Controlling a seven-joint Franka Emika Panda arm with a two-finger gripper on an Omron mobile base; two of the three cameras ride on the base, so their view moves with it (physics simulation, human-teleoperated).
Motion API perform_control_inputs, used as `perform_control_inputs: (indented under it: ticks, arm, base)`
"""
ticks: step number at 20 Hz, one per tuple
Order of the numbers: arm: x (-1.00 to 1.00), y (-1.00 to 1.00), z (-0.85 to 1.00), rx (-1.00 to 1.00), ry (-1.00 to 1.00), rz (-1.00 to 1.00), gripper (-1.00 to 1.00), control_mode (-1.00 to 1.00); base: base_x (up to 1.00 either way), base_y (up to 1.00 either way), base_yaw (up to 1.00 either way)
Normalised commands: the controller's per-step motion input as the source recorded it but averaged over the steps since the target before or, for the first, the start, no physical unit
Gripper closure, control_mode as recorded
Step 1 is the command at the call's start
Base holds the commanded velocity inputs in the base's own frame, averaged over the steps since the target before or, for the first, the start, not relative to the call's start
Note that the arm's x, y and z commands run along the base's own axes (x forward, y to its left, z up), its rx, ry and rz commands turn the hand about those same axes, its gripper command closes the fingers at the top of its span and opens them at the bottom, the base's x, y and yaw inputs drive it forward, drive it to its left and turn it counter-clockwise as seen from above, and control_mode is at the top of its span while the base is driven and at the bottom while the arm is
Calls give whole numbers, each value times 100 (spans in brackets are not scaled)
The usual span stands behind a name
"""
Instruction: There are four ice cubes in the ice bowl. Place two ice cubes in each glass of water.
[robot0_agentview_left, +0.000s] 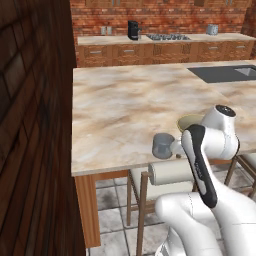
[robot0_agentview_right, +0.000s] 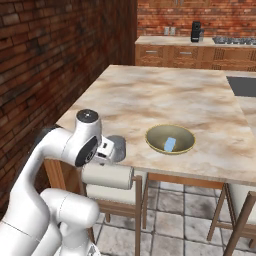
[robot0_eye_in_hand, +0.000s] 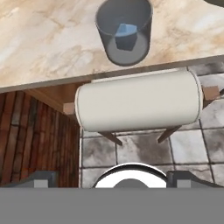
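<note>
One glass of water (robot0_eye_in_hand: 124, 33) stands close to the counter's front edge, also seen as a grey tumbler (robot0_agentview_left: 162, 145) (robot0_agentview_right: 118, 148) partly behind my wrist. A pale ice cube (robot0_eye_in_hand: 126, 31) lies inside it. The ice bowl (robot0_agentview_right: 186, 135), olive-yellow with a golden rim, sits to the right of the glass and holds two ice cubes (robot0_agentview_right: 170, 144); my arm hides most of the bowl (robot0_agentview_left: 189, 121) in the left base view. My gripper (robot0_eye_in_hand: 113, 180) hangs open over the counter's edge, just short of the glass, its fingertips (robot0_eye_in_hand: 41, 179) wide apart with nothing between them.
A stool with a white padded backrest (robot0_eye_in_hand: 138, 105) stands under the counter edge right below my hand. A dark sink (robot0_agentview_left: 225, 73) is set in the far right of the counter. A brick wall (robot0_agentview_right: 45, 60) runs along the left.
</note>
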Motion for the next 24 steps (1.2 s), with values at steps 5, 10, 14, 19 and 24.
perform_control_inputs:
  ticks: [5,10,14,19,24]
  arm:
    - [0,42,-10,-23,9,0,-100,-100]
    - [0,21,-2,-16,2,0,-100,-100]
    - [0,0,0,-2,0,0,-100,100]
    - [0,0,0,0,0,0,-100,100]
    - [0,0,0,0,0,0,-100,100]
  base:
    - [0,0,0]
    - [0,0,0]
    - [0,-3,0]
    - [0,-45,0]
    - [0,-62,0]
